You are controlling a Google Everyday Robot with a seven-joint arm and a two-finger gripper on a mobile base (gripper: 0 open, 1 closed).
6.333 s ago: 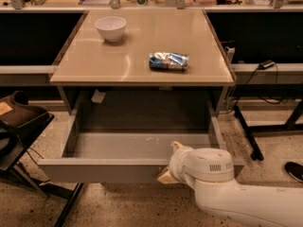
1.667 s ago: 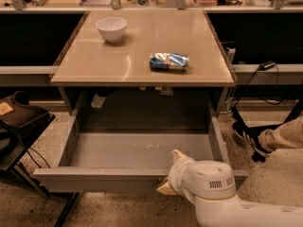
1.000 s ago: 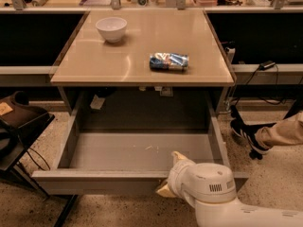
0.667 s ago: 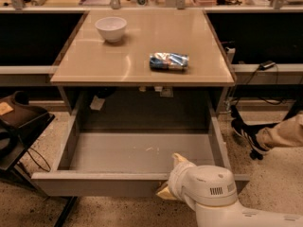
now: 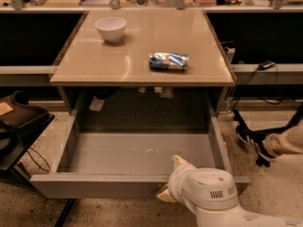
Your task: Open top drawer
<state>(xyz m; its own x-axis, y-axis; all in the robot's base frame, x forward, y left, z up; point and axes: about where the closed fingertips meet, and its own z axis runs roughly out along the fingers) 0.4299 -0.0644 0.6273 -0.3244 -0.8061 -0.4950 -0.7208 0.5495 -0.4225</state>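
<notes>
The top drawer (image 5: 118,155) stands pulled far out from under the beige tabletop (image 5: 142,56). Its plain grey tray is bare inside but for a few small things at the back, with a few pale marks right of centre. Its front wall (image 5: 94,186) runs along the bottom of the view. My gripper (image 5: 171,179) is at the right part of that front wall, one pale finger above the rim and one below it in front. My white arm (image 5: 208,200) covers the wall behind it.
A white bowl (image 5: 111,28) and a blue snack packet (image 5: 169,61) lie on the tabletop. A black chair (image 5: 19,126) stands at the left. A person's shoe and leg (image 5: 265,143) are at the right. Cluttered shelves run along the back.
The drawer has come out further toward the camera, and my gripper and arm have drawn back with its front wall. A person's leg has appeared at the right.
</notes>
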